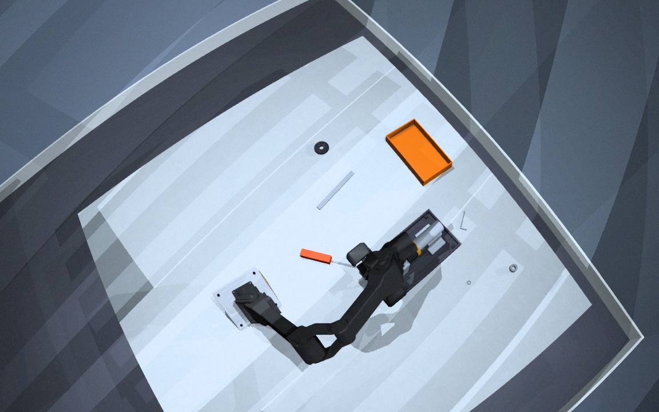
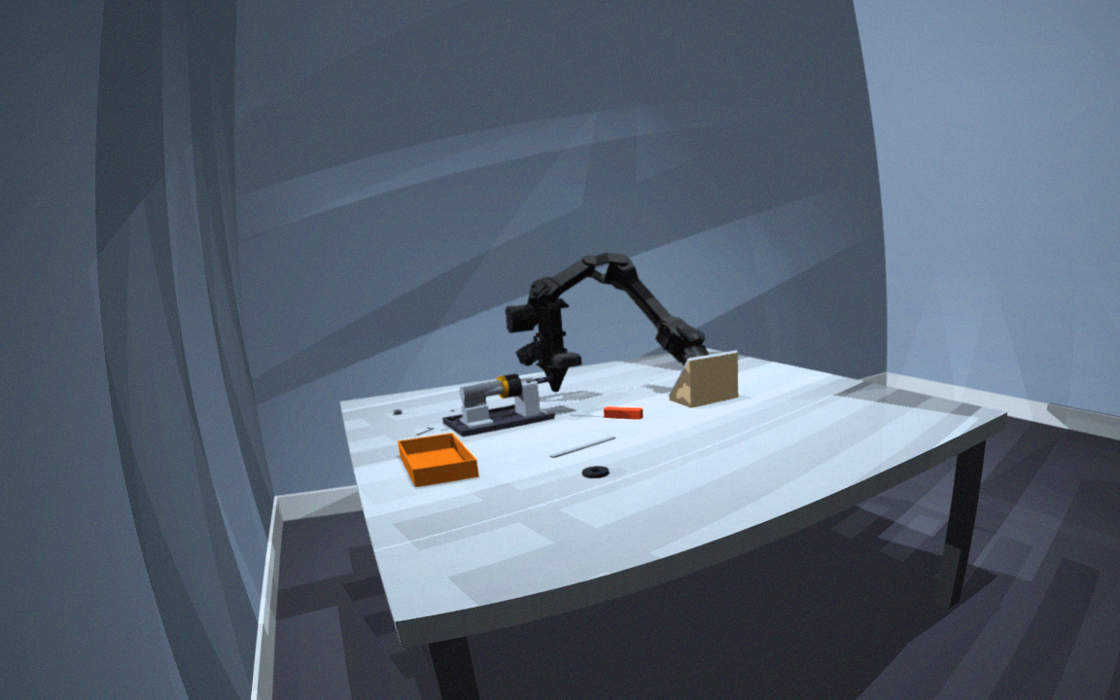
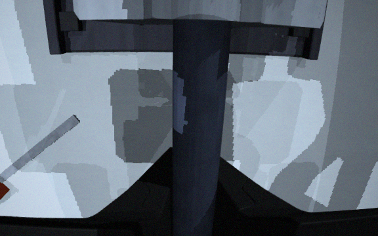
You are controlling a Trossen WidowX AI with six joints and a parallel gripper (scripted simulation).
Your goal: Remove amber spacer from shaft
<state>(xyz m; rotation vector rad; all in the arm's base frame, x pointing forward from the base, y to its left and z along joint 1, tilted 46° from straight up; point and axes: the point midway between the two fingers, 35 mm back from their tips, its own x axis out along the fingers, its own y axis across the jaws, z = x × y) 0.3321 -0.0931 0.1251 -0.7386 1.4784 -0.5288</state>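
Observation:
My gripper [image 2: 556,386] [image 3: 188,155] is shut on the dark shaft [image 2: 535,379] [image 3: 199,108], just outside the small grey support block [image 2: 527,400]. The shaft runs from the fingers through this block. The amber spacer [image 1: 419,250] [image 2: 503,386] is up on the shaft line, beside the big light-grey housing [image 1: 430,234] [image 2: 478,392]. A dark spacer part [image 2: 512,385] is on its other side. Both stand above the dark base tray [image 1: 457,245] [image 2: 496,422]. In the top view the arm hides the fingertips and most of the shaft. Whether amber and housing touch cannot be told.
An orange tray [image 1: 419,151] [image 2: 444,472] lies beyond the base. A screwdriver [image 1: 315,256] [image 2: 622,412] [image 3: 41,147] lies close to the gripper. A metal strip [image 1: 335,190] [image 2: 582,446], a black ring [image 1: 316,150] [image 2: 586,472], a hex key [image 1: 461,220] and a nut [image 1: 509,268] are on the table.

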